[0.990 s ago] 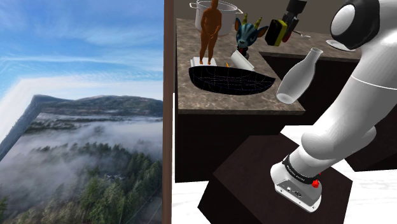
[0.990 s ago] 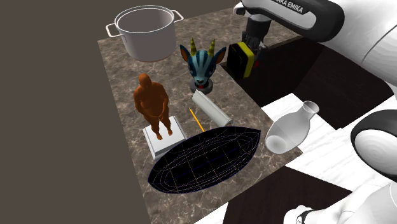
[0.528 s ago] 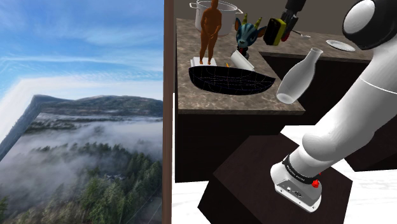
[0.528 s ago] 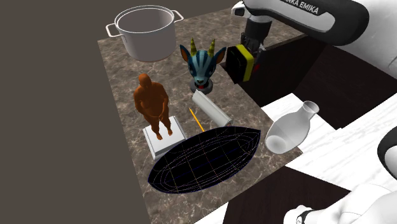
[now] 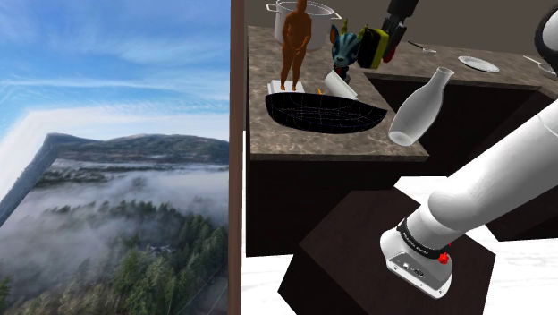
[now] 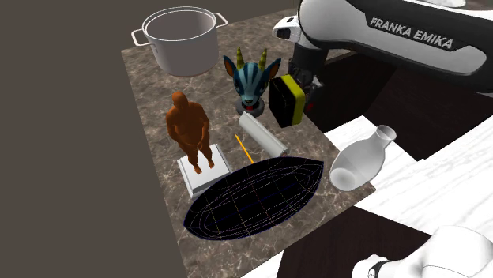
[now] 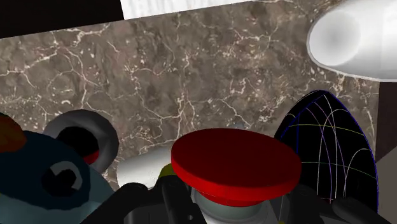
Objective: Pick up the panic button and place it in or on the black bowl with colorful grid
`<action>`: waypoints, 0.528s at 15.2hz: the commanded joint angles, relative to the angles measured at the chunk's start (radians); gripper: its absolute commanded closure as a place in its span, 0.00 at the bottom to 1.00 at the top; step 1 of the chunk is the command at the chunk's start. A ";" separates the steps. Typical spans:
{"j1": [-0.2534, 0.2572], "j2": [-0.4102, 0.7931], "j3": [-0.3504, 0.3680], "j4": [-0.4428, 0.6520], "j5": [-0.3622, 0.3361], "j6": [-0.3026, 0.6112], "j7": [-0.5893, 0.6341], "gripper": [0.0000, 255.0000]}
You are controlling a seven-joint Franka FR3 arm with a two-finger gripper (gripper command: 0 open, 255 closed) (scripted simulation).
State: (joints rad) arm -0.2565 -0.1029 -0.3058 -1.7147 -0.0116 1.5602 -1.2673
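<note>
Gripper is clamped on the panic button, up above the countertop edge beside the blue goat mask, apart from the black grid bowl. The fingertips are mostly hidden. The yellow box is held tilted, with the red cap facing sideways.

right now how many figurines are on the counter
2: orange man on a white base by the black bowl; blue horned head between the pot and the held panic button.

Yellow-black panic button, red cap, tilted aloft; black grid-lined bowl on counter.
</note>
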 commanded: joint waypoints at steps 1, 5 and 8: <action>0.020 -0.051 0.029 -0.060 -0.009 0.012 0.053 1.00; 0.057 -0.130 0.090 -0.145 -0.011 0.020 0.153 1.00; 0.083 -0.178 0.138 -0.195 -0.004 0.023 0.228 1.00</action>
State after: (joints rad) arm -0.1825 -0.2618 -0.1843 -1.8935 -0.0177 1.5846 -1.0665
